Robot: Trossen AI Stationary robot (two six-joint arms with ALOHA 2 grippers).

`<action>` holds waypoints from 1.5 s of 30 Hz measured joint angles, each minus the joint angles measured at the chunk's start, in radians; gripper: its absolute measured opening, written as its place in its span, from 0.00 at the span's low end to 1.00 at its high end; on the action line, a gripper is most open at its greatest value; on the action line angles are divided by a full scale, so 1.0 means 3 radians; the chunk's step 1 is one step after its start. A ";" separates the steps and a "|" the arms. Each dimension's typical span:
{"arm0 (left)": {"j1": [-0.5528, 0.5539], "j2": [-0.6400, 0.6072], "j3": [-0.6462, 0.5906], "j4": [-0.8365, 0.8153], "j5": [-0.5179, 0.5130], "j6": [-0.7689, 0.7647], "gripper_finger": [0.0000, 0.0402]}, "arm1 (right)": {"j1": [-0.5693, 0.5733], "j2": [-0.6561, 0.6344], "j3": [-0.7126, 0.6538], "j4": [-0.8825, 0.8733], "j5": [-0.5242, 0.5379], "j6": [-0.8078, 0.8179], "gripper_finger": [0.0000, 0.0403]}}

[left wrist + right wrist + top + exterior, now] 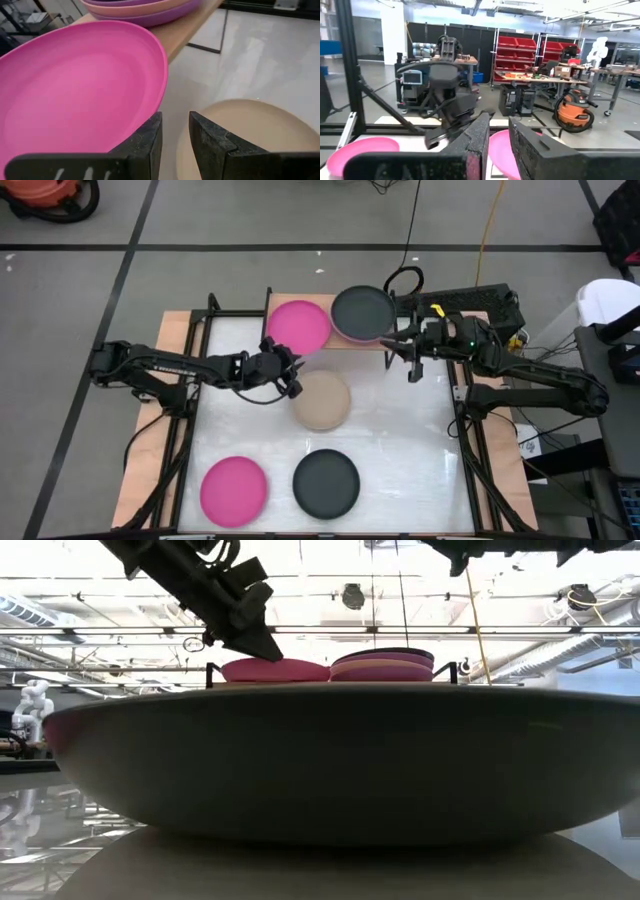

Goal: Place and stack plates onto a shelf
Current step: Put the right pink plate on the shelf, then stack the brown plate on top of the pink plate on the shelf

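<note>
On the shelf (pixel 345 340) at the table's far side, a hot pink plate (pixel 300 325) lies on the left. To its right is a stack topped by a dark grey plate (pixel 362 312), with purple and pink plates (pixel 145 12) below. A beige plate (pixel 322 400) lies flat on the table before the shelf. My left gripper (pixel 295 375) (pixel 175 145) hangs above the beige plate's far-left rim, just off the hot pink plate's near edge. Its fingers are narrowly apart with nothing between them. My right gripper (pixel 410 365) (pixel 500 145) hovers off the shelf's right end, narrowly open and empty.
A second hot pink plate (pixel 234 490) and a dark grey plate (pixel 326 483) lie near the table's front edge; the grey one fills the low view (pixel 330 770). Black frame rails (pixel 190 420) run along both table sides. Bare tabletop lies to the right of the beige plate.
</note>
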 joint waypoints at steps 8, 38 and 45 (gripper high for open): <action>0.0088 -0.0002 0.0000 0.0001 -0.0002 0.0005 0.25 | 0.0147 -0.0028 -0.0042 -0.0003 0.0001 0.0013 0.15; -0.1068 0.1122 0.0815 -0.1297 0.0992 0.1039 0.25 | 0.2149 -0.0046 -0.0789 0.0396 0.1237 -0.0456 0.15; -0.0836 0.1246 0.0819 -0.1402 0.1010 0.1139 0.25 | 0.2145 -0.0057 -0.0793 0.0344 0.1240 -0.0456 0.15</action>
